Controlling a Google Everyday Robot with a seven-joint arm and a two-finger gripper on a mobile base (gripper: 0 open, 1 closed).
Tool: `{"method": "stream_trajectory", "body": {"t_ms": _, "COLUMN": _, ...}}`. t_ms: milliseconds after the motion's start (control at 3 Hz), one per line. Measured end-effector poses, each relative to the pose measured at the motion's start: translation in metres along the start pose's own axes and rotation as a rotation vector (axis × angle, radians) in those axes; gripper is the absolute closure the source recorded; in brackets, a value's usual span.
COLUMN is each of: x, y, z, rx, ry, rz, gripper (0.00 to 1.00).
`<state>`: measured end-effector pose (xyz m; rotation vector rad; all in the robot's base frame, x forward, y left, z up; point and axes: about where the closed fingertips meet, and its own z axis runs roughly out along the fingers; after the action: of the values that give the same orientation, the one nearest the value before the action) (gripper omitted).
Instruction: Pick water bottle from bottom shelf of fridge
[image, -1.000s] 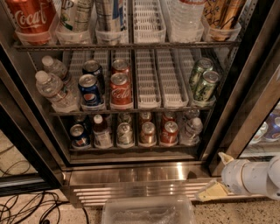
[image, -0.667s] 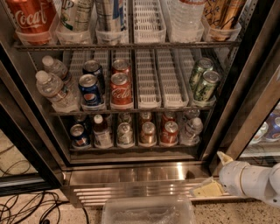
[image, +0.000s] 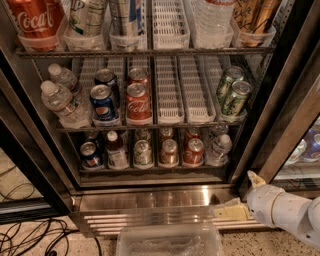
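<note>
**Cooler stocked, one bottle sought.** Inside the open fridge (image: 150, 199), drinks are kept in single-file lanes so that each can be drawn out from the front. At nine o'clock, two larger clear bottles (image: 62, 102) are seen on the middle rack (image: 150, 126); these are not the ones wanted. On the bottom shelf (image: 150, 170), a dark-drink bottle (image: 116, 151) is stood second from the left, followed by three cans (image: 143, 152). The water bottle (image: 219, 149) is found upright in the right-most lane, at about four o'clock, just beside a red can (image: 193, 151). The gripper (image: 232, 194) is held low between four and five o'clock, outside the fridge and apart from the bottle. Its fingers are spread, which is judged to leave it ready for a reach up and into that lane.
</note>
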<state>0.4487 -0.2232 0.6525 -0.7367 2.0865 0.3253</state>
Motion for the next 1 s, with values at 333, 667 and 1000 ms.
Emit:
{"method": "stream_trajectory", "body": {"t_ms": 333, "x": 0.0, "y": 0.0, "z": 0.0, "rx": 0.0, "ry": 0.0, "rz": 0.0, "gripper": 0.0}}
{"method": "stream_trajectory", "body": {"t_ms": 667, "x": -0.0017, "y": 0.0, "z": 0.0016, "rx": 0.008, "ry": -0.02, "rz": 0.001, "gripper": 0.0}}
{"method": "stream_trajectory", "body": {"t_ms": 1000, "x": -0.0057, "y": -0.0047, "z": 0.0099, "rx": 0.052, "ry": -0.095, "rz": 0.027, "gripper": 0.0}}
